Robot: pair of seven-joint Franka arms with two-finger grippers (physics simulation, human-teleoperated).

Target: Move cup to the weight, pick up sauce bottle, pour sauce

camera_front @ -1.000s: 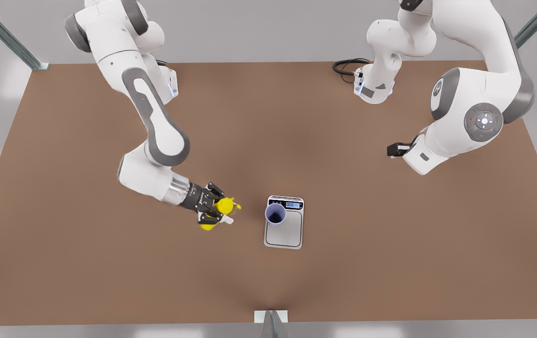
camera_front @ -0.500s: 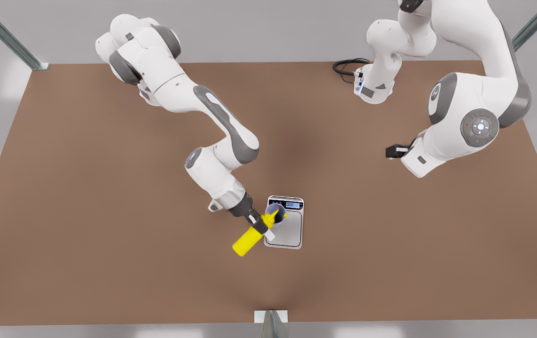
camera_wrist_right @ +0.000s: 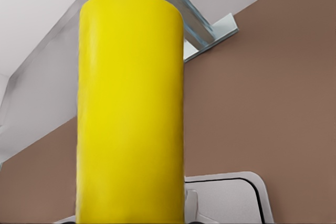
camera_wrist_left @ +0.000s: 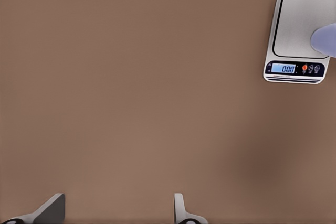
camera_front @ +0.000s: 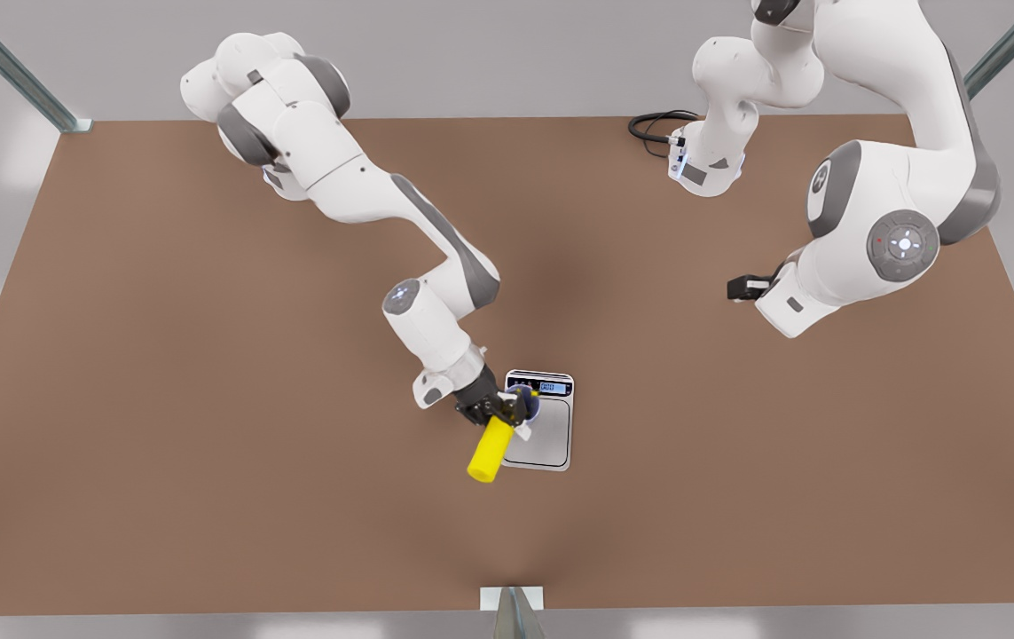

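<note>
The silver-grey weight (camera_front: 547, 437) lies near the table's middle front, its blue display lit. On it stands the lavender cup (camera_front: 531, 407), mostly covered by my right gripper (camera_front: 507, 411). That gripper is shut on the yellow sauce bottle (camera_front: 489, 451), which is tipped over with its nozzle end at the cup's mouth and its flat base pointing toward the front edge. The right wrist view is filled by the bottle's body (camera_wrist_right: 131, 114), with the weight (camera_wrist_right: 231, 198) below it. My left gripper (camera_wrist_left: 115, 213) waits open, high at the front view's right, looking down on the weight (camera_wrist_left: 299, 24) and cup (camera_wrist_left: 325, 39).
A black cable (camera_front: 656, 125) lies coiled by the arm base at the back right. A metal bracket (camera_front: 513, 600) sits on the table's front edge, and metal frame posts (camera_front: 10, 67) stand at the back corners. Brown tabletop (camera_front: 205, 497) surrounds the weight.
My right gripper carried the sauce bottle from the front view's left over to the cup and tipped it, nozzle down into the cup's mouth. The left arm barely shifted.
</note>
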